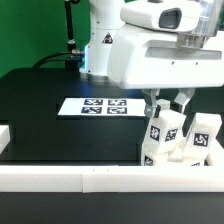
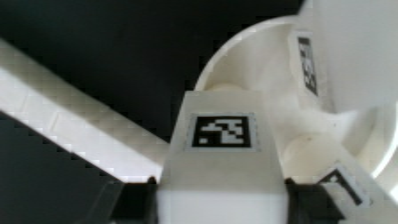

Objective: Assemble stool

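Gripper (image 1: 166, 103) fingers straddle 1 upright leg (image 1: 162, 128) at the exterior view's right, near the front border bar (image 1: 100, 178). Its jaws stand about half apart, clamped on the leg's sides. In the wrist view the tagged leg (image 2: 222, 140) sits against the round seat (image 2: 311, 90), likely being seated in a hole. A 2nd leg (image 1: 203, 135) already stands alongside. Behind lies the marker board (image 1: 97, 105).
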Robot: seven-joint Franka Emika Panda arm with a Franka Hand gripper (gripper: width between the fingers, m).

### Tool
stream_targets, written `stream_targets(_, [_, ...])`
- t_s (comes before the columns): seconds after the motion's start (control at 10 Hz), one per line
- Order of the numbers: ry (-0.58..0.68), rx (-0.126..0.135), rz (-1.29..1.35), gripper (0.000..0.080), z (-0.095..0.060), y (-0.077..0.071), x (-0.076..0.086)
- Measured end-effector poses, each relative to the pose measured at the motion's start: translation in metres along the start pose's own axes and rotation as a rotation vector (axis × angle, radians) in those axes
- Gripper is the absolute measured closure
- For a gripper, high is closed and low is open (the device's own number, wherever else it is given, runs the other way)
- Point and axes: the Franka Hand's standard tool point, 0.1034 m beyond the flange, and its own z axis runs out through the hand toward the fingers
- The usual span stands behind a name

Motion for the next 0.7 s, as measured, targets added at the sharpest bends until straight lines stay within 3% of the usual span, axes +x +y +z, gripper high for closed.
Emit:
stream_targets(0.3, [0.003, 0.032, 0.406, 0.0466, -0.0004, -0.0049, 0.0016])
stream_targets(0.7, [-0.003, 0.036, 0.769, 0.0466, -0.0004, -0.0056, 0.0018])
